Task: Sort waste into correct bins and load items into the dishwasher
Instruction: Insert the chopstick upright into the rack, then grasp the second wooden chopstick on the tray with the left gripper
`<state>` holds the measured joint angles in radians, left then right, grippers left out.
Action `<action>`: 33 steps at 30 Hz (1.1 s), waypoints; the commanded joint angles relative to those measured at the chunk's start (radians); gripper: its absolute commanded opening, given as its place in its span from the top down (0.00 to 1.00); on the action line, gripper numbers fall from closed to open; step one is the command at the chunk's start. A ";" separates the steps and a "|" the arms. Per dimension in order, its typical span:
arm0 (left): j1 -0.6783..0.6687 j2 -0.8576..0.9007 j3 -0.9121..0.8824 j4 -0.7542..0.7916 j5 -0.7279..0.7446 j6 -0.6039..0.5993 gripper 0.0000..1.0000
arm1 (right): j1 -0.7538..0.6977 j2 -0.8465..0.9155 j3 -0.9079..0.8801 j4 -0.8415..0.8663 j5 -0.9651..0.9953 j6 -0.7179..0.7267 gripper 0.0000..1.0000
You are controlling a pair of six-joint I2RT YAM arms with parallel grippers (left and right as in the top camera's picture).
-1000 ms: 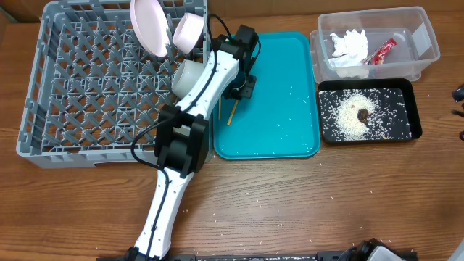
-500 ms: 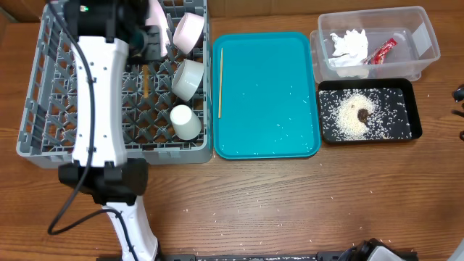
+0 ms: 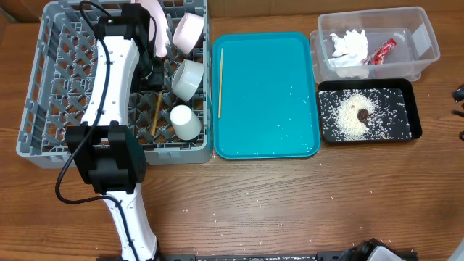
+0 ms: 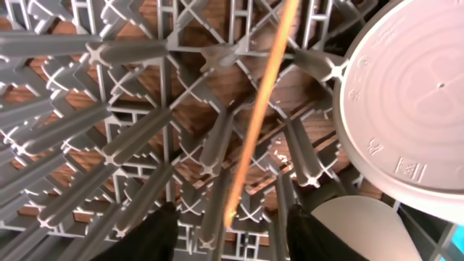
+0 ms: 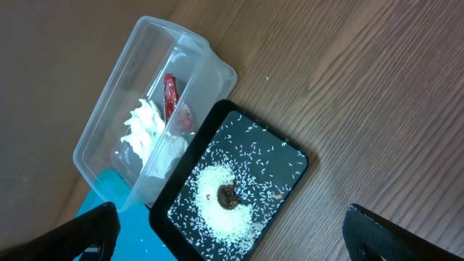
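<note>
My left gripper [image 3: 151, 74] is open over the grey dishwasher rack [image 3: 51, 87]. One chopstick [image 3: 155, 114] lies loose on the rack's lattice; in the left wrist view it [image 4: 257, 116] runs between my spread fingers [image 4: 232, 239] without touching them. The other chopstick [image 3: 220, 76] lies on the teal tray [image 3: 268, 101]. The plate [image 3: 154, 22], dish [image 3: 187, 30], bowl [image 3: 187, 78] and cup [image 3: 185, 122] sit in the rack. The clear tub [image 3: 420, 43] holds the napkin [image 3: 346, 45] and red wrapper [image 3: 382, 49]. The black tray [image 3: 415, 119] holds rice [image 3: 351, 116]. My right gripper [image 5: 230, 232] is open and empty.
A white round underside of crockery [image 4: 406, 101] is close to the right of my left fingers. Scattered rice grains lie on the black tray and on the wooden table [image 3: 290, 196]. The right arm shows only at the overhead view's right and bottom edges.
The left arm carried a chopstick from the teal tray to the rack. It has let go of it, and the chopstick now lies on the lattice. The right arm has not moved.
</note>
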<state>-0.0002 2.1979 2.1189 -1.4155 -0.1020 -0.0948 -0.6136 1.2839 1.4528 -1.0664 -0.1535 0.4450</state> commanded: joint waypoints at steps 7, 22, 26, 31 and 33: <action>-0.125 -0.027 0.376 0.001 0.284 -0.040 0.48 | -0.001 -0.003 0.024 0.005 -0.005 0.003 0.00; -0.468 0.105 0.037 0.400 -0.146 -0.224 0.39 | -0.001 -0.003 0.024 0.005 -0.005 0.003 0.00; -0.444 0.182 0.036 0.467 -0.170 -0.216 0.37 | -0.001 -0.002 0.024 0.005 -0.005 0.003 0.00; -0.411 0.254 0.036 0.517 -0.170 -0.216 0.36 | -0.001 -0.002 0.024 0.005 -0.005 0.003 0.00; -0.402 0.274 0.036 0.528 -0.164 -0.216 0.35 | -0.001 -0.003 0.024 0.005 -0.005 0.003 0.00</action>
<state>-0.4160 2.4386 2.1593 -0.9001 -0.2516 -0.2905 -0.6136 1.2839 1.4528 -1.0660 -0.1535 0.4450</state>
